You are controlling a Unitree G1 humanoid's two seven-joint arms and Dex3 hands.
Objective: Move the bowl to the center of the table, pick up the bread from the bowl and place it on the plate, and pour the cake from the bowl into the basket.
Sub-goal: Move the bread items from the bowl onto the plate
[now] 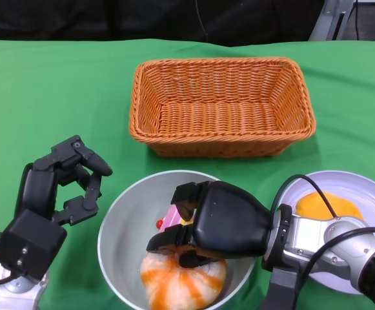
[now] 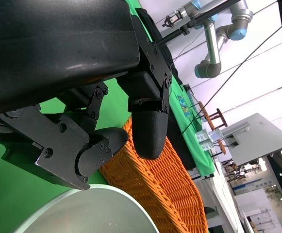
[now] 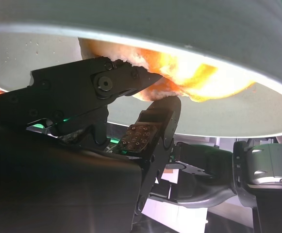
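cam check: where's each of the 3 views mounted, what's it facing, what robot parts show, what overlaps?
Head view: up on the robot, looking down at the green table, basket, bowl, plate; left hand and right hand both show.
Right wrist view: behind the right hand, facing the bread in the bowl; its fingers touch the bread.
Left wrist view: behind the left hand, empty, facing the basket, bowl rim near.
Shared: the bowl shows in all three views.
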